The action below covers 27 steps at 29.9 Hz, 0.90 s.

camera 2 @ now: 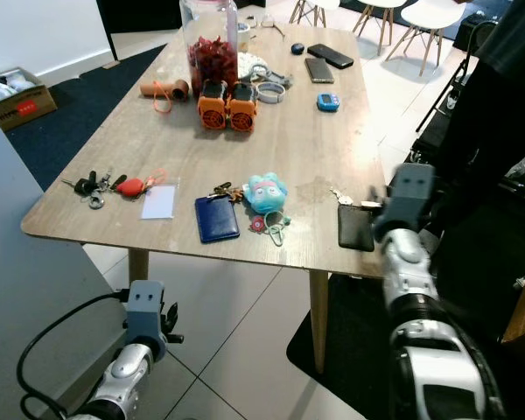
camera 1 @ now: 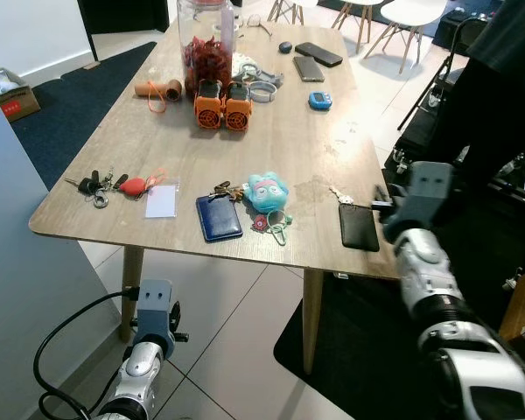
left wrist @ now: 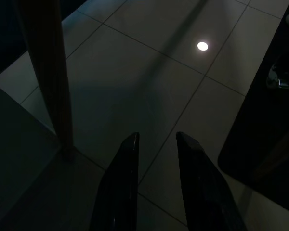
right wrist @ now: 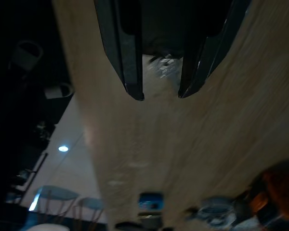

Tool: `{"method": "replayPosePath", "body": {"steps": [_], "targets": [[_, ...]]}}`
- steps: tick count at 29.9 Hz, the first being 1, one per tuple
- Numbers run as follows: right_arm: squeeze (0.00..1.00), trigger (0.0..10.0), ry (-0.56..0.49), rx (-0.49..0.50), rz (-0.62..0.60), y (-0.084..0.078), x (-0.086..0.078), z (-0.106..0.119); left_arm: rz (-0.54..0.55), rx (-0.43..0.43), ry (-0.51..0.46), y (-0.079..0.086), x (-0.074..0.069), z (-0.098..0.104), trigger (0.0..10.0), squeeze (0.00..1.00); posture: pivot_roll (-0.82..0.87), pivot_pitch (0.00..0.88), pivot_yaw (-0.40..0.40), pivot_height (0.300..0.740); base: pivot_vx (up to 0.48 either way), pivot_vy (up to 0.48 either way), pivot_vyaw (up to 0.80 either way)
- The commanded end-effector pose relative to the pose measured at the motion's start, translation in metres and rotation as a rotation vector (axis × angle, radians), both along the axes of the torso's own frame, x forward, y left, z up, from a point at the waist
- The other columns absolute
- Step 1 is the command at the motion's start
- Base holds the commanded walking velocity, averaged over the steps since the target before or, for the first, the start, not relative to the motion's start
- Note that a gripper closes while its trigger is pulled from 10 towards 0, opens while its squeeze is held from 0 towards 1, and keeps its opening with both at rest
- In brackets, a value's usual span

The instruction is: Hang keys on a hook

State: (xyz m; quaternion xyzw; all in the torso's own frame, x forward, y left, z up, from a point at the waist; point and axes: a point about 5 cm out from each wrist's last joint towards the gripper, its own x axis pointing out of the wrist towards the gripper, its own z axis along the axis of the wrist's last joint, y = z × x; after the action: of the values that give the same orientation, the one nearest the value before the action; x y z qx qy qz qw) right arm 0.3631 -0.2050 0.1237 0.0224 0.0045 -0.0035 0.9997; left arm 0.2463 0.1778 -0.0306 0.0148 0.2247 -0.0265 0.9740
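The right gripper (right wrist: 158, 94) sits low over the wood-grain tabletop (camera 1: 271, 140) at its right edge, jaws parted and holding nothing, to the right of small metal keys (camera 1: 339, 194) beside a flat black rectangular case (camera 1: 359, 227). The left gripper (left wrist: 156, 139) hangs over glossy floor tiles (left wrist: 149, 82), jaws slightly apart, empty.
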Motion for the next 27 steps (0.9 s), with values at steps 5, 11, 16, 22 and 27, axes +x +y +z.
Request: {"method": "replayPosePath", "body": {"steps": [5,11,16,22,27], "targets": [[0.76,10.0,0.068,-0.072,0.049,0.005,-0.009,-0.017,0.0,0.003,0.021,0.001,-0.005,-0.004,10.0,0.0,0.07,0.037,-0.074,0.74,0.0,0.0,0.0],[0.0,10.0,0.11,-0.071,-0.013,0.003,-0.015,-0.027,-0.002,0.001,0.023,0.001,-0.006,-0.005,10.0,0.0,0.07,0.037,-0.07,0.74,0.0,0.0,0.0],[0.0,10.0,0.153,-0.024,-0.113,-0.008,-0.014,-0.032,-0.008,-0.001,0.021,-0.001,-0.006,-0.004,10.0,0.0,0.07,0.041,-0.066,0.74,0.0,0.0,0.0],[0.0,10.0,0.174,-0.009,-0.125,-0.007,-0.011,-0.034,-0.011,-0.004,0.018,-0.001,-0.005,-0.004,10.0,0.0,0.07,0.056,-0.06,0.74,0.0,0.0,0.0],[0.0,10.0,0.166,0.006,-0.151,-0.006,-0.006,-0.029,-0.008,-0.008,0.014,0.0,-0.006,-0.003,10.0,0.0,0.07,0.071,-0.056,0.74,0.0,0.0,0.0]]}}
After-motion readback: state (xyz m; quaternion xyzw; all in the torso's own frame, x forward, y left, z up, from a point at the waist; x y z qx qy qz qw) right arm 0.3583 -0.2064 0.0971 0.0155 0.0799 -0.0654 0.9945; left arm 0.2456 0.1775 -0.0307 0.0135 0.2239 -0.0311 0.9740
